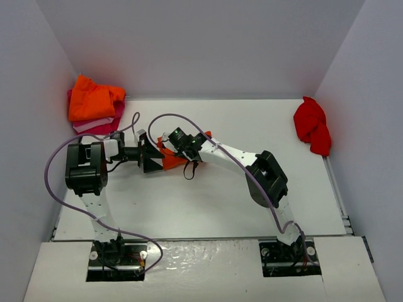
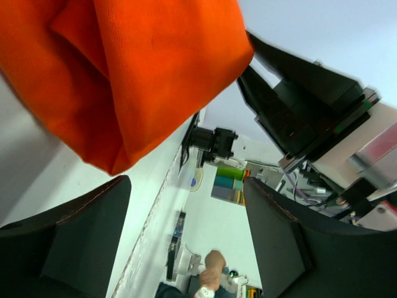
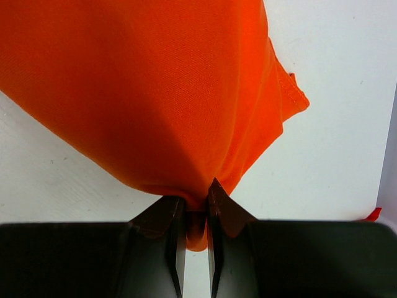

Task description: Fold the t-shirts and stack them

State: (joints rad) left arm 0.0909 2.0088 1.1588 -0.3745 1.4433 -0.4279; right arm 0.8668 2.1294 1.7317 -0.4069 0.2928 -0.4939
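One thin pinch: right gripper (image 3: pixel 197 192) clamps the orange tee (image 3: pixel 155 93) by a bunched edge at the centre of the table (image 1: pixel 208 214); left gripper (image 2: pixel 186 183) gapes beside it, gripping nothing. Closing there may miss or snag extra layers, spoiling the fold. Stack (image 1: pixel 94 104) sits at ten o'clock.

Bright, even light; faint soft shadows.
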